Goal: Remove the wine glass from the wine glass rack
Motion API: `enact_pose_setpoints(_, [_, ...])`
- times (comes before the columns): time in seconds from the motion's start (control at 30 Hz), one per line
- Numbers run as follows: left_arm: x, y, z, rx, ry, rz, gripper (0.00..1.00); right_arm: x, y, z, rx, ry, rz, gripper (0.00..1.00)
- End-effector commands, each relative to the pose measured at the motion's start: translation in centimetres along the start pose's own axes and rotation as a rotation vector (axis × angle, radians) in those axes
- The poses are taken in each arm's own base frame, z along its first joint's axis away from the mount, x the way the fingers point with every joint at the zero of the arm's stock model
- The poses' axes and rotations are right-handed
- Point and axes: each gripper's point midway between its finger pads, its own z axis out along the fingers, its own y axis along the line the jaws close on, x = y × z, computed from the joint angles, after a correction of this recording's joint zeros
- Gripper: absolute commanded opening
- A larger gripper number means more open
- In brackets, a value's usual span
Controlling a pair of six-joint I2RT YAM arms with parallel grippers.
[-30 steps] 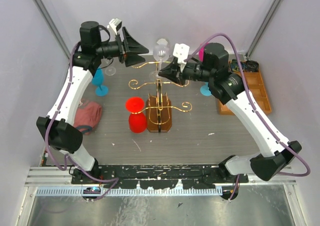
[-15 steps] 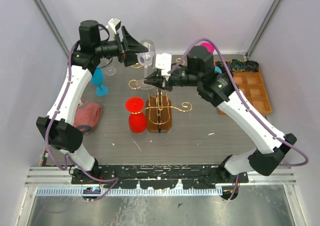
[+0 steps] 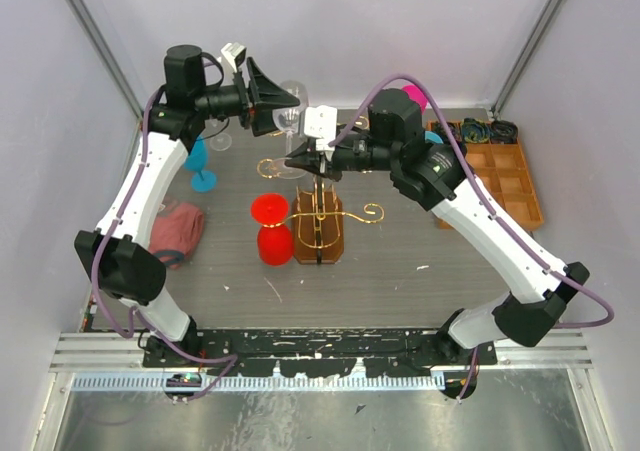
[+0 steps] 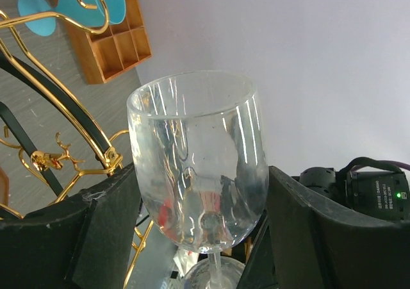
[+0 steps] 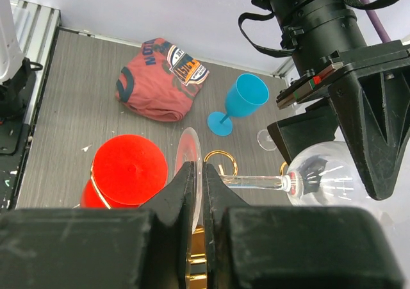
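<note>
**Two grippers, one clear glass, level with the rack's top**

Both arms meet over the back half of the table (image 3: pixel 400 261), and I see the wine glass (image 4: pixel 198 167) between them, lying on its side in the air. Its rim points toward the back wall and its foot toward me.

My right gripper (image 5: pixel 197 180) is closed on the foot of the glass, the thin disc pinched edge-on between its two fingers. From the right wrist camera the stem runs straight out from that pinch to the bowl.

My left gripper (image 4: pixel 202 193) has its jaws spread wide, one black finger (image 4: pixel 102 231) on each side of the bowl. The finger edges meet the glass outline in the left wrist view. I cannot tell whether they press on it or just stand beside it.

From above, the glass sits level with the top tier of the wine glass rack (image 3: pixel 318 216), just behind its upper gold arms. One gold scroll shows right beside the stem in the right wrist view, and I cannot tell whether they touch.

Elsewhere, a red glass (image 3: pixel 272 226) stands upside down just left of the rack's brown base. A blue glass (image 3: pixel 197 161) stands by the left arm, with a red cloth (image 3: pixel 178 226) nearer me. A wooden tray (image 3: pixel 505 176) lies at the far right.
</note>
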Motion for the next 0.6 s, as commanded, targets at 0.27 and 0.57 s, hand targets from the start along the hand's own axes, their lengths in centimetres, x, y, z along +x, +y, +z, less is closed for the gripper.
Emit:
enact_pose_setpoints(0.27, [1.5,-2.3,-0.6,0.057,0.052,0.057,0.58,-4.5,-1.2,-1.1,0.059,-0.105,-0.106,0.02])
enact_pose_setpoints(0.57, [1.2,-2.0,-0.9,0.06,0.039,0.039,0.52,-4.9,-2.3,-1.8,0.142,-0.102,-0.043,0.42])
